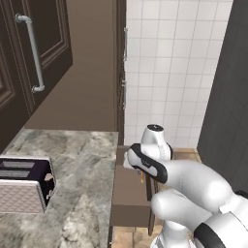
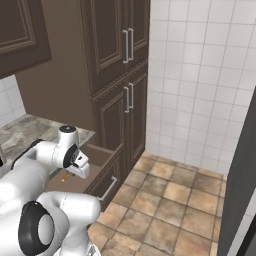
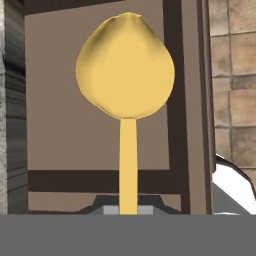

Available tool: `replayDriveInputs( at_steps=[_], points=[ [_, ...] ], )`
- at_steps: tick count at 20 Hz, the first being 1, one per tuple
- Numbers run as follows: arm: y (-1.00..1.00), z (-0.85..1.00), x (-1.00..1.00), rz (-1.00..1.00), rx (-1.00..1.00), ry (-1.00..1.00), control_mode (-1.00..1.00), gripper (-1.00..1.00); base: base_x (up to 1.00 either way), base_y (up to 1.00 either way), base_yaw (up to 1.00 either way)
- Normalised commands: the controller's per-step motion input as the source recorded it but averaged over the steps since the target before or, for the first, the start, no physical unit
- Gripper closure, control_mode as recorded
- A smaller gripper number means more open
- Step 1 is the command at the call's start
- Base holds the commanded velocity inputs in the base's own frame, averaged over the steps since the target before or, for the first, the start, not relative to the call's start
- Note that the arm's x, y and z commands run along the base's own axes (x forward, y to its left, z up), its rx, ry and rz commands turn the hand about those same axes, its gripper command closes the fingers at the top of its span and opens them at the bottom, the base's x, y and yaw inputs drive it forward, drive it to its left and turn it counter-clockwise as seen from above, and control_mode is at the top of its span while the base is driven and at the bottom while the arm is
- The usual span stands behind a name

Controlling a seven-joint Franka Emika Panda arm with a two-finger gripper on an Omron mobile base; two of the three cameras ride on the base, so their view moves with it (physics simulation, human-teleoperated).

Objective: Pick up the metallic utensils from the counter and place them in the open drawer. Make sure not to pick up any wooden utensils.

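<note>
Sticking straight out from the clenched pincer (image 3: 128, 209), the golden spoon (image 3: 126, 75) hangs over the open drawer (image 3: 65, 135).

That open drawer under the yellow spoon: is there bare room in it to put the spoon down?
Yes. The open drawer shows a bare brown floor between its dark walls; the golden spoon, held by the gripper, hangs over it. The counter is bare between toaster and drawer.

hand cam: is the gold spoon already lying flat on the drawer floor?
No. The golden spoon stands out from the gripper, shut on its handle, its head held above the open drawer.
</note>
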Motion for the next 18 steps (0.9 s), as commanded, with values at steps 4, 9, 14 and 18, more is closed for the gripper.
replayDriveInputs(
  at_steps=[4,9,14,18],
  points=[
    [0.00,-0.14,0.04,0.00,0.00,0.00,-1.00,1.00,0.00,0.00,0.00],
    [0.00,-0.13,0.05,0.00,0.00,0.00,-1.00,1.00,0.00,0.00,0.00],
    [0.00,-0.13,0.08,0.00,0.00,0.00,-1.00,1.00,0.00,0.00,0.00],
    [0.00,-0.13,0.08,0.00,0.00,0.00,-1.00,1.00,0.00,0.00,0.00]
  ],
)
